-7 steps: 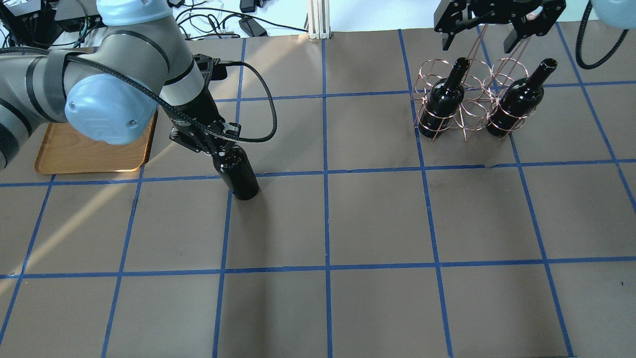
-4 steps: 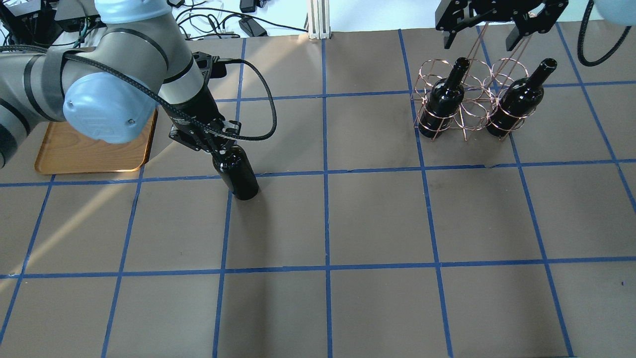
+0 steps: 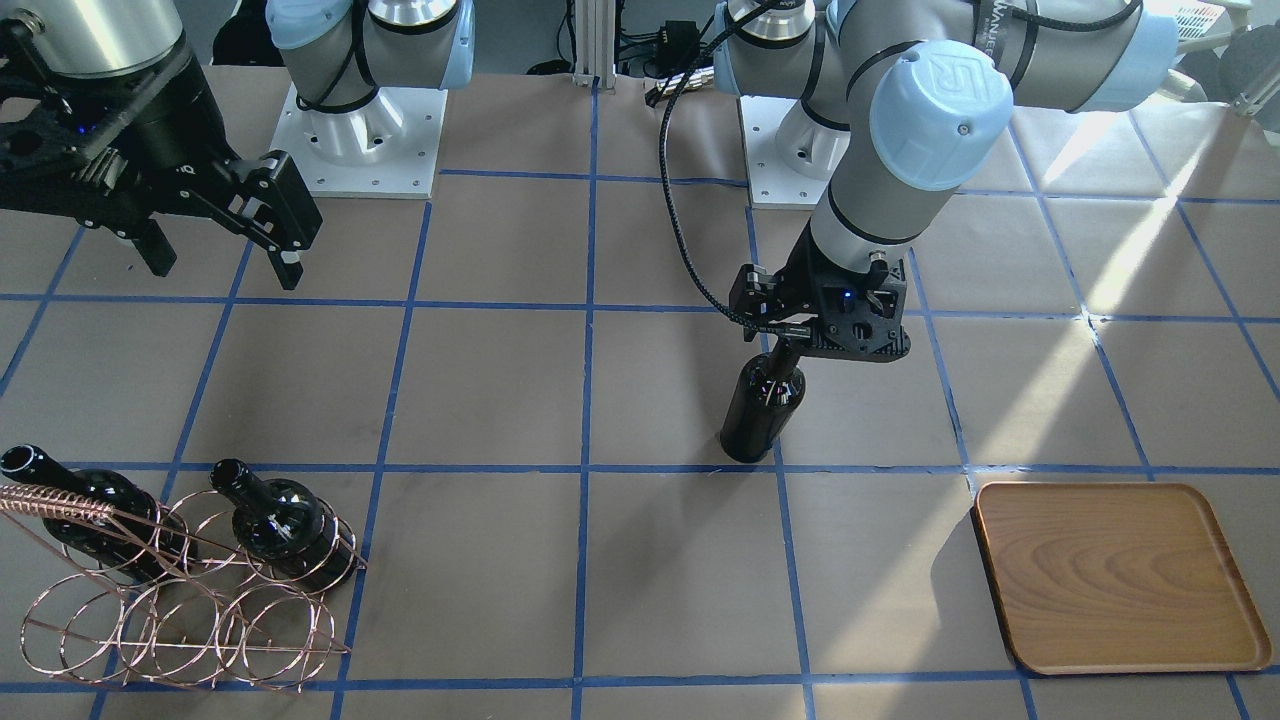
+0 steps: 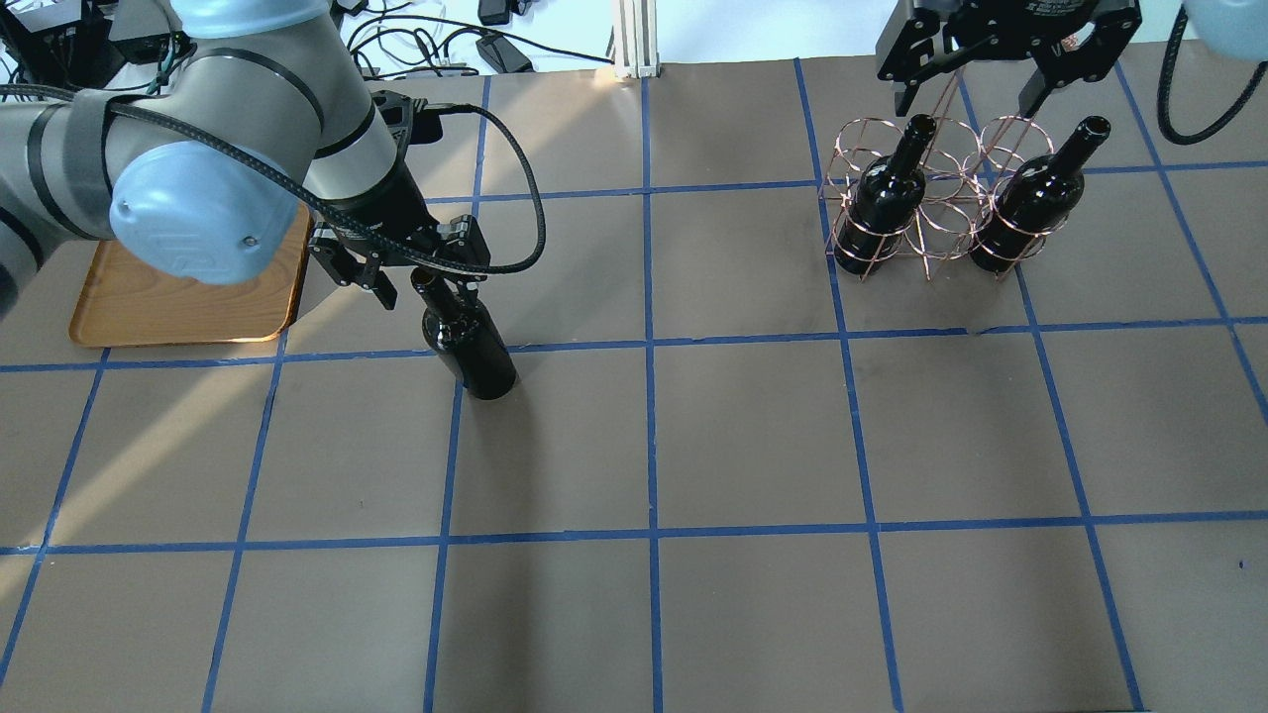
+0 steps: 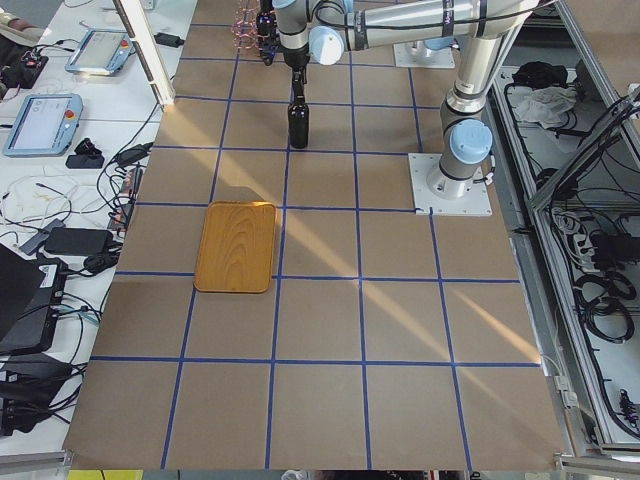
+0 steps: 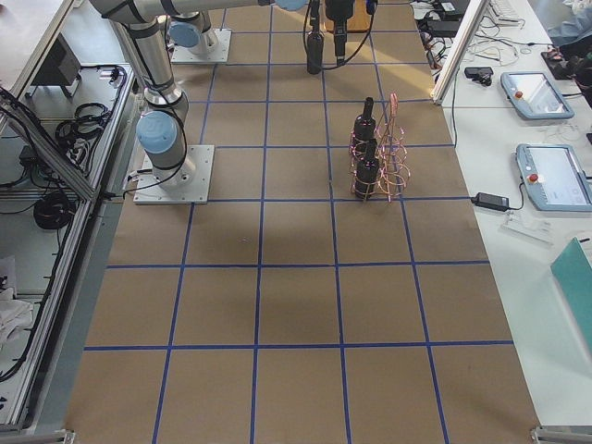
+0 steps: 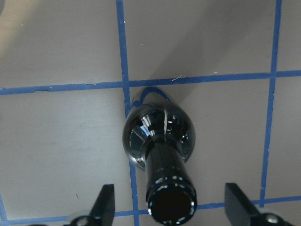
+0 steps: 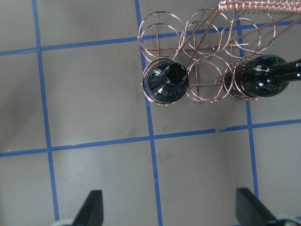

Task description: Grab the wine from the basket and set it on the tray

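Observation:
One black wine bottle (image 4: pixel 474 342) stands upright on the table, right of the wooden tray (image 4: pixel 149 302); it also shows in the front view (image 3: pixel 762 405). My left gripper (image 4: pixel 424 287) is open, with a finger on each side of the bottle's neck (image 7: pixel 167 169) and not touching it. The copper wire basket (image 4: pixel 926 213) stands at the far right and holds two more bottles (image 4: pixel 887 203) (image 4: pixel 1035 203). My right gripper (image 4: pixel 969 94) hovers open and empty above the basket (image 8: pixel 207 28).
The tray (image 3: pixel 1120 575) is bare and partly hidden under my left arm in the overhead view. Brown paper with blue tape lines covers the table (image 4: pixel 753 436). Cables and an aluminium post (image 4: pixel 634 40) lie beyond the far edge.
My left gripper has opened and let go of the bottle's neck; the bottle stays standing. My right gripper has stayed in place above the basket.

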`<action>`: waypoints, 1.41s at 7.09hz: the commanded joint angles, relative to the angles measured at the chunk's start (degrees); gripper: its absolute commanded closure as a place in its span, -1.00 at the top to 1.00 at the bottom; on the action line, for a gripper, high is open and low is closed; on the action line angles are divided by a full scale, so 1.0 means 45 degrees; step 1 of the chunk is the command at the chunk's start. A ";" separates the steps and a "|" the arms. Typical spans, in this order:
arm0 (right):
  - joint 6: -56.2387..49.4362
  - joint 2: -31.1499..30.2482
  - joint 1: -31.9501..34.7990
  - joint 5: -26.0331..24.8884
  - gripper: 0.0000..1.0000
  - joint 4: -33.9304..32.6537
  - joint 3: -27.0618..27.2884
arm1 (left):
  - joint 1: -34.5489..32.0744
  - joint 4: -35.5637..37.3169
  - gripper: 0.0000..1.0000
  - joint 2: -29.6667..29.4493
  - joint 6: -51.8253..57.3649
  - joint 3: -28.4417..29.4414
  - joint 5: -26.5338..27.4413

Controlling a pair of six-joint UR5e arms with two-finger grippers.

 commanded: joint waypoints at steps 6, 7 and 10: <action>-0.0214 -0.0040 0.0004 0.0183 1.00 -0.0228 0.0216 | 0.0058 0.0018 0.39 -0.0118 -0.0012 -0.0005 -0.0021; -0.0176 -0.0040 0.0023 0.0184 1.00 -0.0327 0.0255 | 0.0058 -0.0002 0.08 -0.0118 -0.0012 -0.0005 -0.0021; -0.0195 -0.0040 0.0023 0.0203 1.00 -0.0288 0.0255 | 0.0058 0.0017 -1.00 -0.0137 0.0184 0.0034 -0.0040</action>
